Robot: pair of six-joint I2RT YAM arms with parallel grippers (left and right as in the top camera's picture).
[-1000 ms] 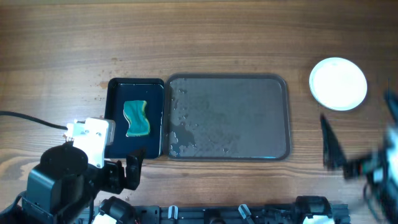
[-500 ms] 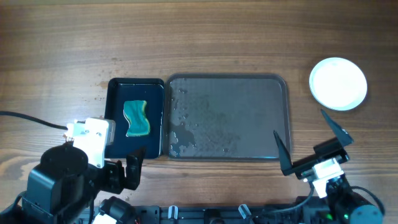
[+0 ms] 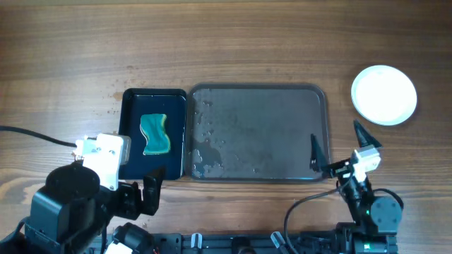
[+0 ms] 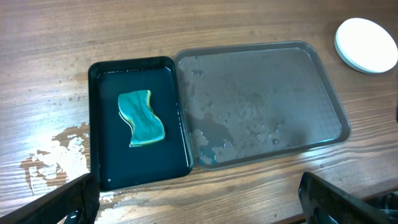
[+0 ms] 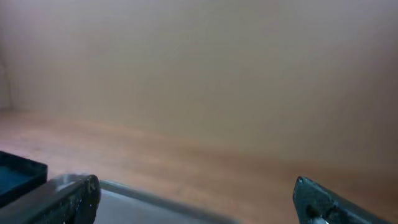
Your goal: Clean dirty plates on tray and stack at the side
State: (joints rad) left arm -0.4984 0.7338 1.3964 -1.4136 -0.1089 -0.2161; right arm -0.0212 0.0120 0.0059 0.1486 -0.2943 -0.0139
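Note:
A grey tray (image 3: 321, 106) lies mid-table, wet with water drops and holding no plates; it also shows in the left wrist view (image 4: 323, 81). A white plate stack (image 3: 383, 94) sits on the table at the far right, also in the left wrist view (image 4: 367, 36). A black basin (image 3: 128, 106) left of the tray holds a green sponge (image 3: 155, 133). My left gripper (image 3: 141, 190) is open and empty at the front left, below the basin. My right gripper (image 3: 337, 147) is open and empty at the tray's front right corner, tips pointing level toward the back.
White residue (image 4: 53, 158) marks the wood left of the basin. A black cable (image 3: 32, 135) runs in from the left edge. The right wrist view shows a blurred tray rim (image 5: 155, 199) and bare wood.
My right arm has swung back from the right edge toward the front, now standing by the tray's front right corner. The left arm has not moved.

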